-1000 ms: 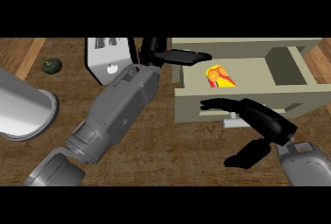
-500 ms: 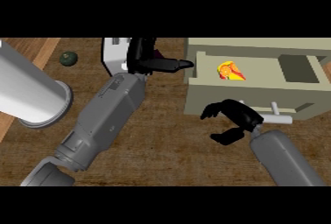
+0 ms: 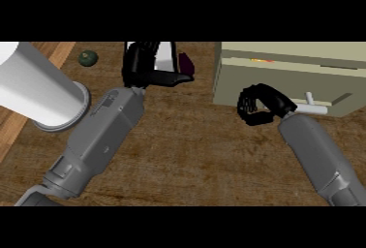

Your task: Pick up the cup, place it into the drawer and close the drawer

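Looking steeply down on the wooden worktop (image 3: 186,160), and the beige drawer unit (image 3: 286,72) sits at the far right with its drawer (image 3: 300,65) almost shut. Only a thin dark slit shows along the top of it, and in that slit there is a small fleck of orange and yellow, the cup (image 3: 262,60), barely visible inside. That is all that can be seen of it.

Right hand (image 3: 259,104) is up against the drawer unit's front face, fingers curled in on themselves and wrapped round nothing. It sits just left of the white handle (image 3: 313,107), which pokes out from the front; whether the hand touches the handle is hard to tell, though the grey forearm runs right up beside it.

Over on the left side, the left hand (image 3: 146,68) is well apart from the drawer, at the far edge of the view. Its fingers point away, straight and together, with the thumb jutting out to the right, and it overlaps a white and dark object (image 3: 170,55) whose nature cannot be made out.

Far left, a big white cylinder (image 3: 36,87) stands on the worktop, and a small dark green round thing (image 3: 88,57) lies just beyond it.
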Robot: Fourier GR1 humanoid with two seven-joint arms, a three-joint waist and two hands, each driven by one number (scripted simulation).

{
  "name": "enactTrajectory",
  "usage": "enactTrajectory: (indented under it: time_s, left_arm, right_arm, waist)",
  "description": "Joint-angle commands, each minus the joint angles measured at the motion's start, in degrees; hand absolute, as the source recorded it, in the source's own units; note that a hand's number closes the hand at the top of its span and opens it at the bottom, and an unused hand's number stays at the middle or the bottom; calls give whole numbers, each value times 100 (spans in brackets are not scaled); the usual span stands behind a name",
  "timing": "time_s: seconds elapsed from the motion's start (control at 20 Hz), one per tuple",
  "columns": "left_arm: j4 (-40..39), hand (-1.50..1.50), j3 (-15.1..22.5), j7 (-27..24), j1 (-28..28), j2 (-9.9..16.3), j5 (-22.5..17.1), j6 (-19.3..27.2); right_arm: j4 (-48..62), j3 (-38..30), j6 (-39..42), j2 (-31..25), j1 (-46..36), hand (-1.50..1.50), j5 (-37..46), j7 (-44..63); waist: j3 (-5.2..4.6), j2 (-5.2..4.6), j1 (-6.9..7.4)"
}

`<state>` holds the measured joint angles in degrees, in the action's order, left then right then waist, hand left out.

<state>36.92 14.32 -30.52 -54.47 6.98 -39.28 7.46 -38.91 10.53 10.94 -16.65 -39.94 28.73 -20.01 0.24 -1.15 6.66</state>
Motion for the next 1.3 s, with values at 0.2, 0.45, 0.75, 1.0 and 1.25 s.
enactTrajectory:
  time_s: [0.2, 0.45, 0.75, 1.0, 1.25]
  left_arm:
    - [349, -150, 72, 151, 438, 382, -1, -414]
    - [482, -150, 127, 165, 541, 269, -3, -392]
    - [629, -150, 111, 233, 635, 530, -49, -720]
    - [689, -150, 91, 202, 721, 577, -75, -823]
    - [775, -150, 154, 260, 802, 482, -89, -848]
  right_arm:
    - [1098, -909, -271, -522, -1222, 150, -345, -145]
    - [1073, -1127, -44, -780, -1504, 150, -565, -6]
    - [942, -1242, 250, -1006, -1450, 150, -775, -67]
    - [775, -1321, 428, -1062, -1380, 150, -950, -118]
    - [669, -1352, 640, -1140, -1317, 150, -1060, -20]
  waist:
    - [6, -115, 269]
    - [1, -130, 387]
    - [-4, -158, 520]
    - [-6, -183, 569]
    - [-8, -165, 613]
